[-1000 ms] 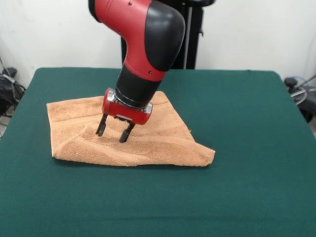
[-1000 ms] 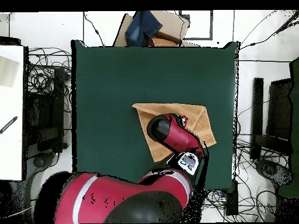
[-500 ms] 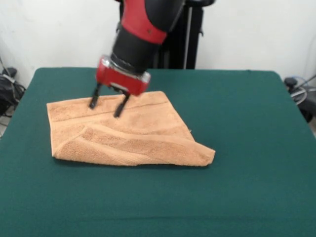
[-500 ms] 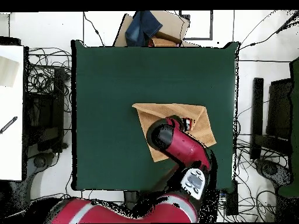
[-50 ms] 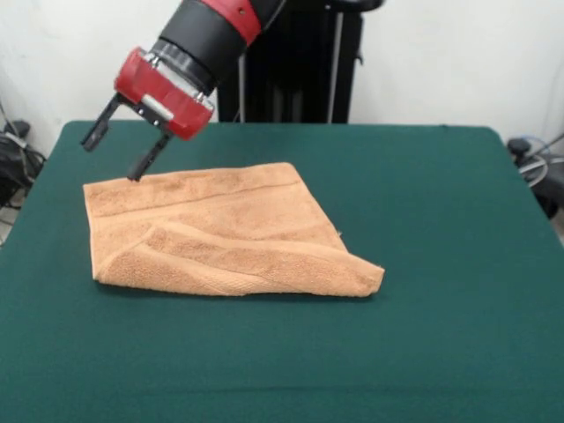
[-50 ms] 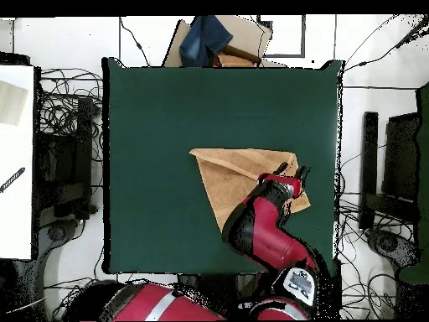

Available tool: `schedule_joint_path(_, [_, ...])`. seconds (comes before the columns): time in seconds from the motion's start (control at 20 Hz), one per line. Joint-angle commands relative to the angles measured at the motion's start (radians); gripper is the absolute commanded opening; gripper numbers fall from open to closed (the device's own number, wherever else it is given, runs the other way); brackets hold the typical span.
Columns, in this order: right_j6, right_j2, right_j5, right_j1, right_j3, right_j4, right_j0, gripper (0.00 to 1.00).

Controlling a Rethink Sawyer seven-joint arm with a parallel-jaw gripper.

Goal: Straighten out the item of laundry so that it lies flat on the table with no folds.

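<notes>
Table (image 5: 441,264) (image 6: 167,126): a wide rectangle under dark green cloth, far larger than the towel. In the overhead view most of its surface is bare green, with the towel in the half nearer the robot's base.

Arm (image 5: 211,26) (image 6: 264,235): red and black. In the front view it slants down from the top edge toward the left. In the overhead view it reaches up from the bottom edge and crosses over part of the towel.

Towel (image 5: 229,238) (image 6: 230,180): peach-orange terry cloth, lying on the table left of centre in the front view. It is not flat. A layer is folded over along a slanting crease that runs from the left part toward the right corner, which ends in a blunt point near the front. The outline is an uneven four-sided shape, and a paler woven band follows the far edge. In the overhead view it shows as an angular patch right of the table's middle.

Gripper (image 5: 113,152) (image 6: 290,174): red body with two dark fingers (image 5: 94,132) spread apart, empty. In the front view it hangs tilted just above the towel's far left corner. One fingertip is close over the far edge; whether it touches the cloth is unclear.
</notes>
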Motion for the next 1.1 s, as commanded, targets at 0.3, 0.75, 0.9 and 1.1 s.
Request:
schedule_joint_path(0.3, [0.352, 0.144, 0.006, 0.119, 0.074, 0.011, 0.017, 1.00])
schedule_joint_path(0.75, [0.403, 0.136, -0.046, 0.178, 0.028, -0.053, -0.001, 1.00])
schedule_joint_path(0.9, [0.416, 0.138, -0.063, 0.175, 0.025, -0.072, -0.009, 1.00])
schedule_joint_path(1.1, [0.434, 0.132, -0.131, 0.181, 0.019, -0.079, -0.006, 1.00])
